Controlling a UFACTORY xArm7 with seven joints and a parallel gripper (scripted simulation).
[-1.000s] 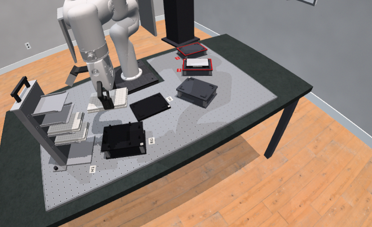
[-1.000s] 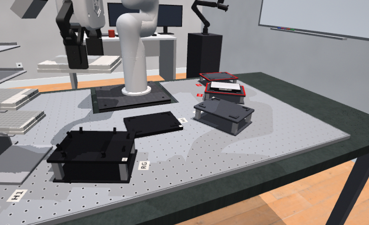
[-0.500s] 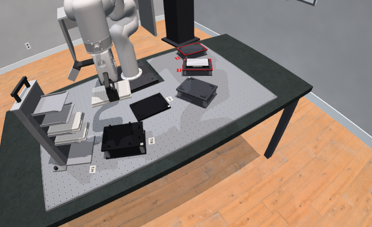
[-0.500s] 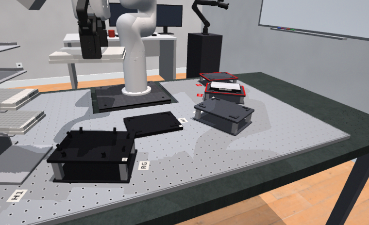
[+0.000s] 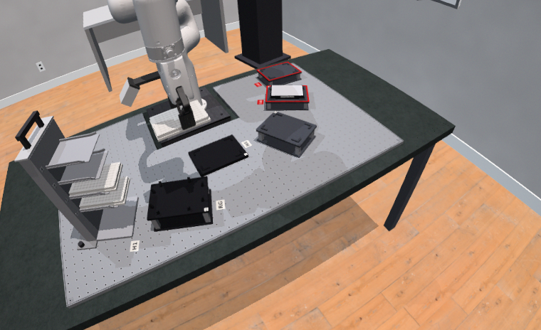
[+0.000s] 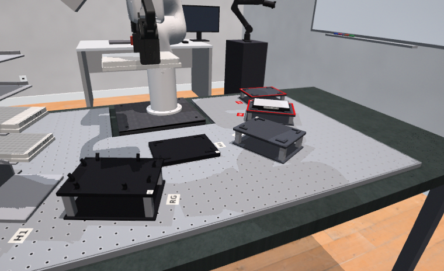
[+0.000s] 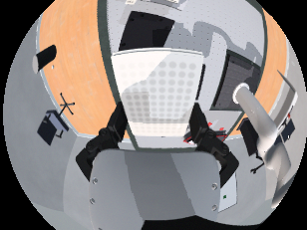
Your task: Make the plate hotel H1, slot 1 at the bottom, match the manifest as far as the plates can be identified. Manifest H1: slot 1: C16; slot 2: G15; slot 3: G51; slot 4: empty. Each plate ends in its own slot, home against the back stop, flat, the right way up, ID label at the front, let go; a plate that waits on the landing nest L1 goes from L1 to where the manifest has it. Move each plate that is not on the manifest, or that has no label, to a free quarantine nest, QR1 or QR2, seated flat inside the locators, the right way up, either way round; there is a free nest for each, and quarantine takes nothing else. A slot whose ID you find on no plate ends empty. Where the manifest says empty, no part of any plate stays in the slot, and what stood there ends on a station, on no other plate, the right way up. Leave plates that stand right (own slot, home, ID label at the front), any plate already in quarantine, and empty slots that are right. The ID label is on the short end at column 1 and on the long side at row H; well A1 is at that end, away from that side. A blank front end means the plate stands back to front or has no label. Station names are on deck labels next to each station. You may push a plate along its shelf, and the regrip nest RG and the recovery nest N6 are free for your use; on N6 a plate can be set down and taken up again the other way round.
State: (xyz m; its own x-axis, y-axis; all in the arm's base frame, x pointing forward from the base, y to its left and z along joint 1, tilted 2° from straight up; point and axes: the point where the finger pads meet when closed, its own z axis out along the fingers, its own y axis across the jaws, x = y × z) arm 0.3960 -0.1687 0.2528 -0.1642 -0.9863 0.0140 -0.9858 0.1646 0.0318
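Note:
My gripper (image 5: 186, 118) is shut on a white well plate (image 5: 179, 122) and holds it flat, high above the arm's base plate. In the exterior view the gripper (image 6: 148, 54) and the plate (image 6: 139, 62) are at the top left. In the wrist view the plate (image 7: 157, 97) sits between the fingers. The hotel H1 (image 5: 75, 180) stands at the left. Its two lower shelves each hold a white plate (image 5: 104, 197) (image 5: 96, 182). Its two upper shelves (image 5: 73, 151) are bare. I cannot read any plate label.
The black regrip nest RG (image 5: 180, 203) stands next to the hotel. The flat black nest N6 (image 5: 218, 153) lies mid-deck. A dark grey raised nest (image 5: 285, 133) stands to the right. Of the two red-framed nests, the near one (image 5: 287, 94) holds a white plate and the far one (image 5: 278, 71) is bare.

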